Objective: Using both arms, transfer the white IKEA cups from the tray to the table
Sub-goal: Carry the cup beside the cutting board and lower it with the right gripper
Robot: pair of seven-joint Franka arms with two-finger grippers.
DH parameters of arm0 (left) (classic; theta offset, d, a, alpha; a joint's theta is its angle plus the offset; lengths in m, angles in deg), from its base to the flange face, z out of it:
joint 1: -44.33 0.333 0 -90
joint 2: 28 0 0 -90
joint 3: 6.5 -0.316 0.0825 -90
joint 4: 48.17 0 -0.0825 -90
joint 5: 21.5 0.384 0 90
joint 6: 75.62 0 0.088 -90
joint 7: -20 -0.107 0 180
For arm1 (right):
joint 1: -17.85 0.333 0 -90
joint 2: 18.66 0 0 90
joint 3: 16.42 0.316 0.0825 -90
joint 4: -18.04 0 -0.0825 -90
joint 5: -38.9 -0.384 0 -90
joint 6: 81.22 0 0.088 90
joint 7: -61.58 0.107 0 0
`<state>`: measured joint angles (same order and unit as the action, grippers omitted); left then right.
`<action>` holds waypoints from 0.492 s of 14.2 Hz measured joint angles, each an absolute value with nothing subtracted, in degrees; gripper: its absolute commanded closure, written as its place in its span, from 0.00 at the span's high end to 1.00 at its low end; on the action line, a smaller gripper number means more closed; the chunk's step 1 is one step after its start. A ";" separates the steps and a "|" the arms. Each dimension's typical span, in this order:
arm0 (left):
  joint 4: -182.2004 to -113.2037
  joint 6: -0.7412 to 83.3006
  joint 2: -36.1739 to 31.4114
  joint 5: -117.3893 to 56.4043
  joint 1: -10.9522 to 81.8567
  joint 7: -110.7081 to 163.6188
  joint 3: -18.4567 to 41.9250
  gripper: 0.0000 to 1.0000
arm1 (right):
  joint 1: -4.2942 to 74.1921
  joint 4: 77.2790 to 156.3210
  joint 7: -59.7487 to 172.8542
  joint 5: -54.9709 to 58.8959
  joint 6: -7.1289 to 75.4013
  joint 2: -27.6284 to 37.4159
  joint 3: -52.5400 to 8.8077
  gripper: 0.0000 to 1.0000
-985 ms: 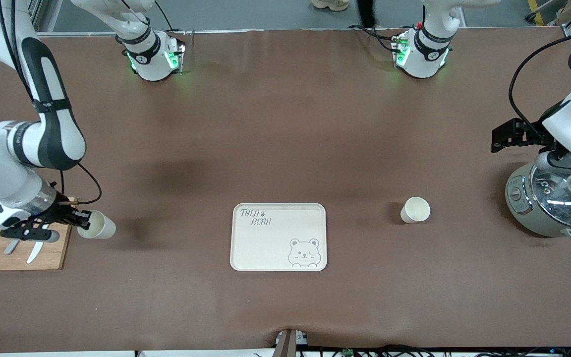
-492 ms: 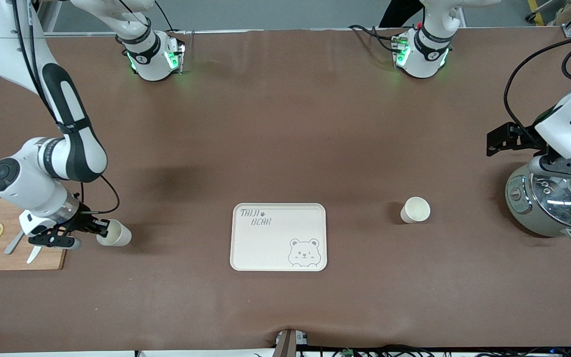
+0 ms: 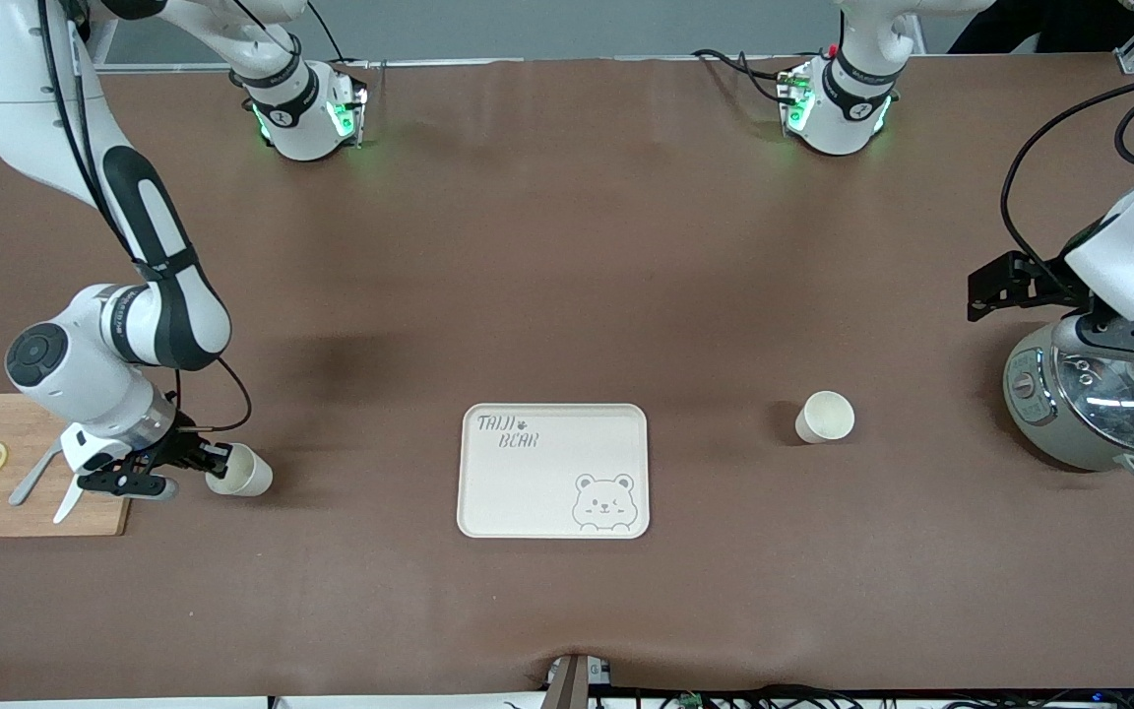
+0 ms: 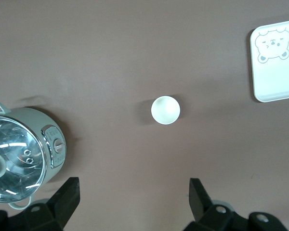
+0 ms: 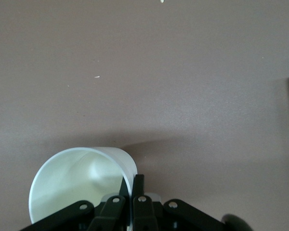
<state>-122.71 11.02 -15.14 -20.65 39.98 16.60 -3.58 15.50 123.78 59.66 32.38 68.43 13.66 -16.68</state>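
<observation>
Right arm swung its cup off the cutting board (image 3: 31,512) edge toward the tray (image 3: 552,522), low over the surface (image 3: 567,246). Tray sat empty. Left gripper (image 3: 995,290) hung above the cooker (image 3: 1099,404), jaws wide, holding nothing; its cup (image 3: 826,417) already stood on the surface. Right gripper (image 3: 216,461) jaws pinched the second cup (image 3: 242,473) by its rim, likely for set-down.

Wide bench (image 3: 567,246) w/ matte brown sheet, slightly wrinkled, soft shadow patches mid-surface. Grey floor strip (image 3: 528,25) along top edge. Pale wooden cutting board (image 3: 85,512) w/ lemon slices at right arm's end; grey-green glass-lidded cooker pot (image 3: 1084,404) at left arm's end. Black cables (image 3: 823,697) along the front edge.
</observation>
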 measured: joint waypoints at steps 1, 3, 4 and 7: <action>-122.71 11.07 -15.07 -20.65 39.95 16.59 -3.57 1.00 | 15.56 123.78 59.67 32.38 69.07 14.02 -16.68 0.00; -122.71 11.10 -15.00 -20.65 39.80 16.58 -3.54 1.00 | 15.69 123.78 59.67 32.37 70.45 14.81 -16.67 0.00; -122.71 11.10 -14.99 -20.65 39.74 16.58 -3.54 1.00 | 15.74 123.78 59.67 32.37 70.82 15.12 -16.67 0.00; -122.71 11.12 -14.99 -20.65 39.72 16.57 -3.52 1.00 | 15.78 123.77 59.68 32.36 71.01 15.31 -16.68 0.31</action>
